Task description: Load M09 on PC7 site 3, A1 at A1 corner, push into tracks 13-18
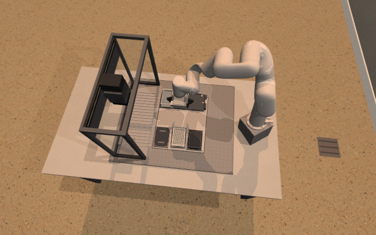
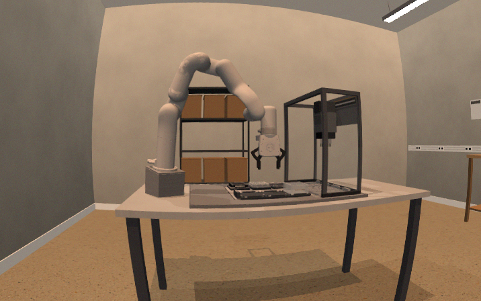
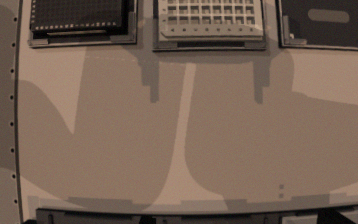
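The dark plate carrier PC7 (image 1: 198, 100) (image 2: 262, 194) lies on the apron in front of the rails (image 1: 142, 116), with its handle end towards the arm's base. Its edge shows at the bottom of the wrist view (image 3: 100, 216). The pale translucent deep-well block M09 (image 1: 165, 94) (image 2: 295, 187) sits on the carrier's site nearest the rails. My gripper (image 1: 179, 102) (image 2: 268, 164) is open and empty, well above the middle of the carrier. M60 (image 1: 195, 139) (image 3: 75, 15), dark, and M06 (image 1: 178, 137) (image 3: 210, 15), white, lie in their nests. Nest S3 (image 1: 161, 137) (image 3: 327, 15) is empty.
The instrument's dark frame (image 1: 116, 91) (image 2: 322, 142) stands over the rails, with a dark head block (image 1: 113, 88) hanging inside. The arm's base block (image 1: 253, 130) stands on the table's right side. The apron (image 1: 180, 117) lies between the carrier and the nests.
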You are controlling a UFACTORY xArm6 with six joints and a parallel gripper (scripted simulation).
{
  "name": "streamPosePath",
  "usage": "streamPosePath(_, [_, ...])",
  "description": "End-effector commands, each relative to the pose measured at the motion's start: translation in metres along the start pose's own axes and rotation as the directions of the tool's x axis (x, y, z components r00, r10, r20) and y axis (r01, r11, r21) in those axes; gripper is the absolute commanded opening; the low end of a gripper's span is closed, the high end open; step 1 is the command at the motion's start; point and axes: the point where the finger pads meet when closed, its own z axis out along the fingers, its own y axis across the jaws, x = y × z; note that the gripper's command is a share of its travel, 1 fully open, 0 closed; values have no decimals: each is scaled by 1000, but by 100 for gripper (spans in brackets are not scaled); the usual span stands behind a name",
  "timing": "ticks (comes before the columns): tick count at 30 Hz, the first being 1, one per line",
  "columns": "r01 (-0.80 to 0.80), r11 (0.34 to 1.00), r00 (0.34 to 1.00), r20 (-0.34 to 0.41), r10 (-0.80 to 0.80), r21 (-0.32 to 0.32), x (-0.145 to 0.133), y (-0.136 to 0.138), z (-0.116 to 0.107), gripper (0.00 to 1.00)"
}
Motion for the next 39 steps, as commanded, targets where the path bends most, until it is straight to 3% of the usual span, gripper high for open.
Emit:
streamPosePath(1, [0,1000,1000,0,0,-4,0,2,-7,100])
streamPosePath(9, [0,1000,1000,0,0,-4,0,2,-7,100])
streamPosePath(39, [0,1000,1000,1,0,-4,-131,1,-8,100])
